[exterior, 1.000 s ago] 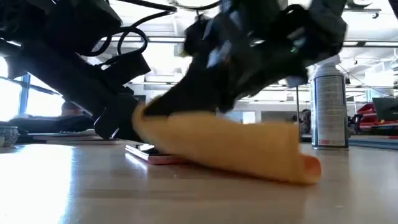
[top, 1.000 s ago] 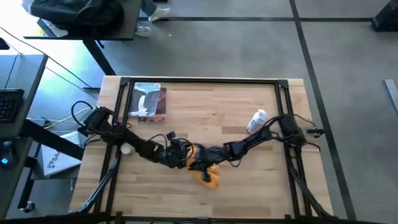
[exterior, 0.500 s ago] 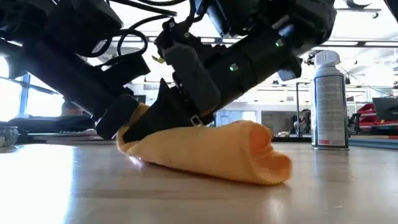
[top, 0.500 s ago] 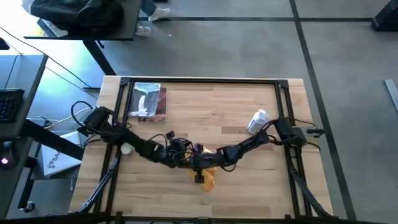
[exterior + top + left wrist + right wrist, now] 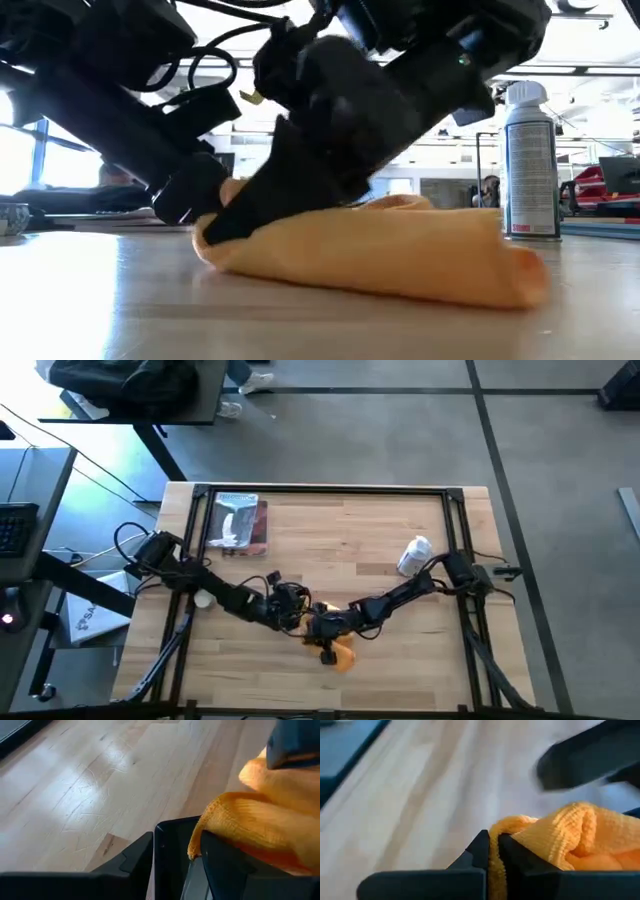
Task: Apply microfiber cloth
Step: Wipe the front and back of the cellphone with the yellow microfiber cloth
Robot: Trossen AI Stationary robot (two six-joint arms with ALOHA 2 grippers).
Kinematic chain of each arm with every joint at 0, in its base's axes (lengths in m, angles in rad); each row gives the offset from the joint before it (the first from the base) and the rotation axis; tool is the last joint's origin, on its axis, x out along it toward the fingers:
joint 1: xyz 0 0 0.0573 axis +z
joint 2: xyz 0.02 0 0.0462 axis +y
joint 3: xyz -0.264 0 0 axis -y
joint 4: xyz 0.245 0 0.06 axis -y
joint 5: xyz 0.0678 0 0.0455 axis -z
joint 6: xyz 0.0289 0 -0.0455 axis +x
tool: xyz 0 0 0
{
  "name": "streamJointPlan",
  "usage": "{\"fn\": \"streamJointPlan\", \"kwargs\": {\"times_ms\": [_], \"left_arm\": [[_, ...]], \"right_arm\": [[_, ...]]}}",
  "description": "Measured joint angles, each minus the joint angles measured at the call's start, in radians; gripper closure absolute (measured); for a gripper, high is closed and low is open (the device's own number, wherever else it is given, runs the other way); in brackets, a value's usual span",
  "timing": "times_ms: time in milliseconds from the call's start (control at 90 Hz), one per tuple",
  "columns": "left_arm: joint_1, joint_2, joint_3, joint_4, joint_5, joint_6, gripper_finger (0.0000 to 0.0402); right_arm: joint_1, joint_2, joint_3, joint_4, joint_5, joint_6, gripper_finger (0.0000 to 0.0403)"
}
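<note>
Orange-yellow, nubbly microfiber cloth point(image 5: 340, 653) lies bunched on the wooden table point(image 5: 400, 660) near its front middle, floppy folds draped over a pink-edged phone point(image 5: 172, 855). Your right gripper point(image 5: 492, 851) is clamped on a cloth fold. Left gripper point(image 5: 296, 613) sits at the phone; whether its fingers are closed, I cannot tell. Keep pressure light and flat, strokes short, so the glossy phone does not slide.

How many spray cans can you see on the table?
1. The spray can stands upright near the table's right edge, beside the right arm's base, apart from the microfiber cloth. None other shows, though the arms hide part of the table.
</note>
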Motion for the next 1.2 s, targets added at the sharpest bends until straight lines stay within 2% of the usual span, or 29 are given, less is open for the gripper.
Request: {"fn": "streamJointPlan", "kwargs": {"times_ms": [67, 222, 278, 433, 656, 856, 922, 978, 1122, 1200], "left_arm": [[0.001, 0.0, 0.0, 0.0, 0.006, 0.0, 0.0257], [0.001, 0.0, 0.0, 0.0, 0.005, 0.0, 0.0257], [0.001, 0.0, 0.0, 0.001, 0.004, 0.0, 0.0257], [0.002, 0.0, 0.0, 0.003, -0.003, 0.006, 0.0257], [0.002, 0.0, 0.0, 0.0, -0.004, 0.006, 0.0257], [0.002, 0.0, 0.0, -0.001, -0.004, 0.007, 0.0257], [0.002, 0.0, 0.0, -0.001, -0.004, 0.007, 0.0257], [0.002, 0.0, 0.0, -0.001, -0.003, 0.006, 0.0257], [0.003, 0.0, 0.0, -0.002, -0.001, 0.002, 0.0257], [0.003, 0.0, 0.0, -0.001, -0.001, 0.002, 0.0257]], "right_arm": [[0.002, -0.039, -0.001, -0.065, 0.04, -0.022, 0.0403], [-0.009, -0.134, 0.0, -0.173, 0.277, -0.089, 0.0403], [-0.022, -0.138, 0.0, -0.174, 0.32, -0.093, 0.0403], [-0.05, -0.086, 0.0, -0.126, 0.286, -0.057, 0.0403], [-0.032, 0.019, 0.001, 0.04, 0.149, 0.014, 0.0403], [-0.009, 0.018, 0.002, 0.03, 0.005, 0.025, 0.0403], [-0.006, 0.009, 0.0, 0.011, -0.014, 0.024, 0.0403], [-0.006, -0.014, 0.0, -0.023, -0.001, 0.004, 0.0403], [-0.013, -0.092, 0.0, -0.111, 0.178, -0.078, 0.0403], [-0.038, -0.097, 0.0, -0.116, 0.226, -0.099, 0.0403]]}}
